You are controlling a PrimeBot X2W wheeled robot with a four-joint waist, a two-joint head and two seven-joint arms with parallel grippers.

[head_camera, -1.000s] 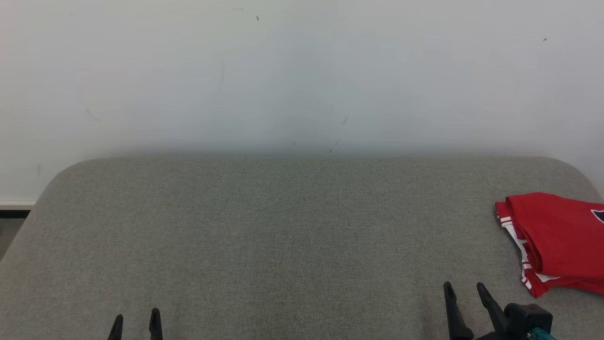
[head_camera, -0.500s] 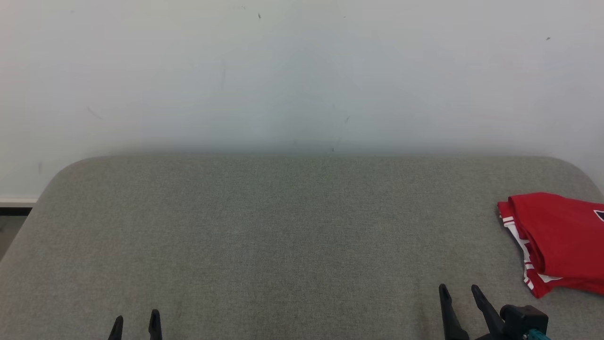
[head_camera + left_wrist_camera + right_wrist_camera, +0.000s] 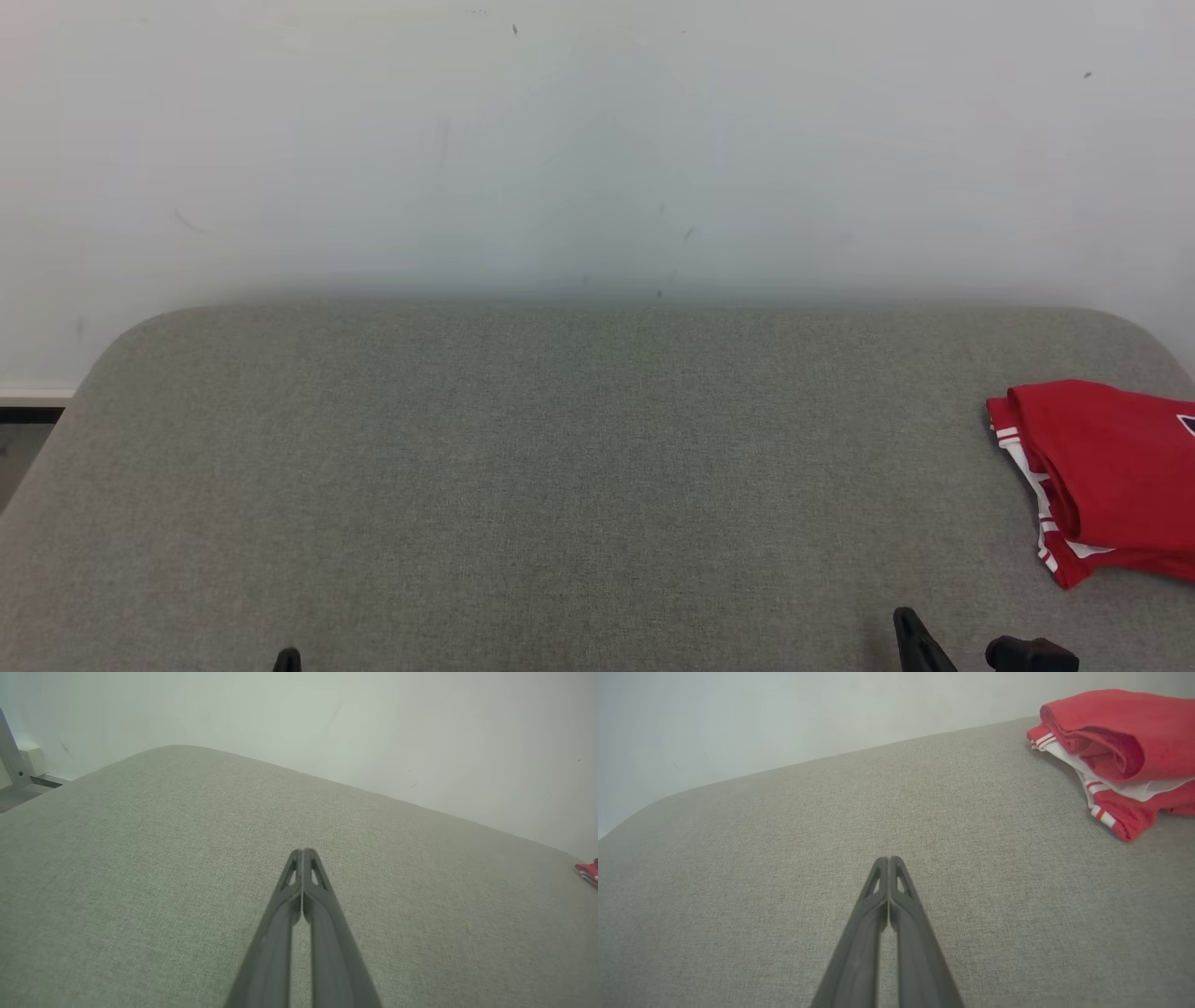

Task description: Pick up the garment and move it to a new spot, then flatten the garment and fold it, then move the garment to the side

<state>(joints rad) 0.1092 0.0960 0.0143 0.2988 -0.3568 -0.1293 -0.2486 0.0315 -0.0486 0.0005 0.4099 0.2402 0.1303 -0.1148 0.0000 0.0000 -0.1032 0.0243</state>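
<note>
The red garment (image 3: 1111,467), with white stripes along its hems, lies folded in a thick stack at the right edge of the grey fabric surface (image 3: 560,467). It appears large at the upper right of the right wrist view as the garment (image 3: 1111,732), and as a small red corner (image 3: 589,870) in the left wrist view. My right gripper (image 3: 888,859) is shut and empty, low over the surface, left of and nearer than the garment; its tip (image 3: 907,621) pokes up at the bottom edge. My left gripper (image 3: 302,851) is shut and empty, far to the left (image 3: 287,661).
A pale wall (image 3: 597,140) rises right behind the grey surface. The surface has rounded far corners. Beyond its left edge are a strip of floor and a skirting board (image 3: 28,411), with a metal leg (image 3: 11,751) there too.
Both grippers have dropped toward the bottom edge of the head view, and each pair of fingers has come together. The garment has stayed where it was.
</note>
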